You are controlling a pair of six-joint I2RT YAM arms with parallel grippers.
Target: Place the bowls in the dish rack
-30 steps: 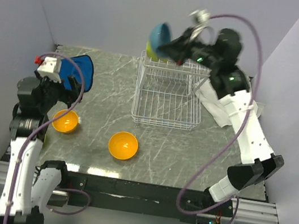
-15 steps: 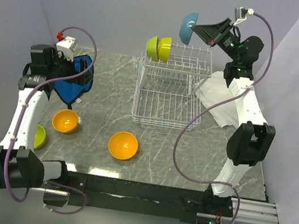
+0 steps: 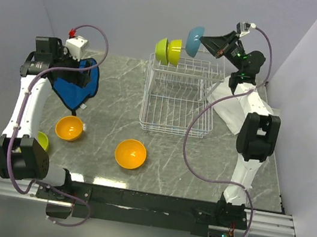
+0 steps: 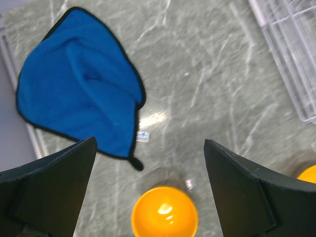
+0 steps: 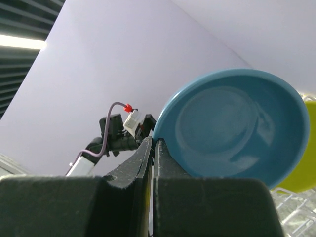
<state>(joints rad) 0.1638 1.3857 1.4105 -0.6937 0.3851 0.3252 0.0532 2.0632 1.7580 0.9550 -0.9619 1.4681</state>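
Two green bowls [image 3: 170, 50]: on edge, side by side in rack [image 3: 173, 132] back slots.
Blue bowl [image 3: 194, 40]: aloft over rack's back, rim pinched by closed right end effector [image 3: 208, 40].
Left end effector [image 4: 150, 145]: open, empty, above table [image 3: 111, 110].
Orange bowls [image 3: 68, 128]: both on table, apart, nearer than rack.
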